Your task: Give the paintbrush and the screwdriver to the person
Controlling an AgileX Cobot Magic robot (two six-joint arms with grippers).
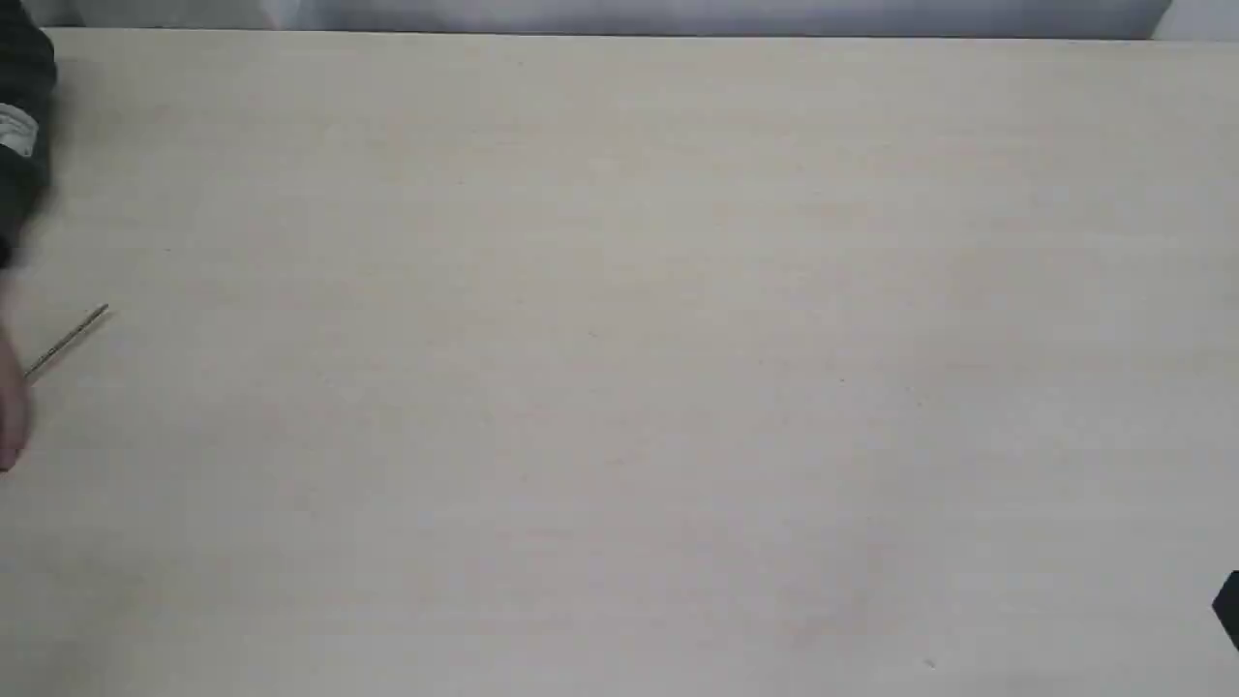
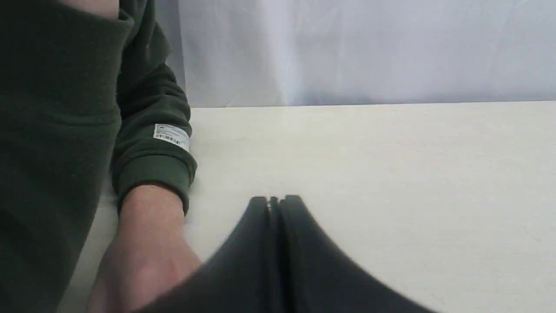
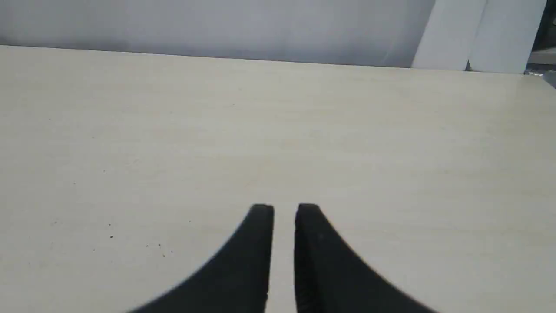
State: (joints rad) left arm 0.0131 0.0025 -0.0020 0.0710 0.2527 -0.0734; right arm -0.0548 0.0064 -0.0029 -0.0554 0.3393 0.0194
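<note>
Only the long thin metal shaft of the slim screwdriver [image 1: 68, 341] shows, angled over the pale beige table [image 1: 619, 387] and poking out from the person's hand [image 1: 10, 416], a bare light-skinned hand cut by the frame edge. The handle is hidden by or beyond that hand, so it looks like the person has it, though the grasp itself can't be confirmed. The dark green sleeve [image 2: 147, 143] with a small white label is just above the hand's wrist. The wide flat paintbrush is not in any view, so its place can't be told. The black left gripper [image 2: 274, 201] is just beside the person's hand and clear of it, fingers pressed together with nothing between. The black right gripper [image 3: 284, 209] is well apart from the hand, over bare table. Its fingers stand a narrow slit apart and it is empty. Handling judgement: the screwdriver is light and stiff, and its smooth, thin shaft would likely slip or roll in a pinch. Better to hold it at the thicker handle end, near the balance point, with the shaft pointing away from the hand. The brush would likely be light too, with soft bristles, so grip the rigid handle, not the bristles.
</note>
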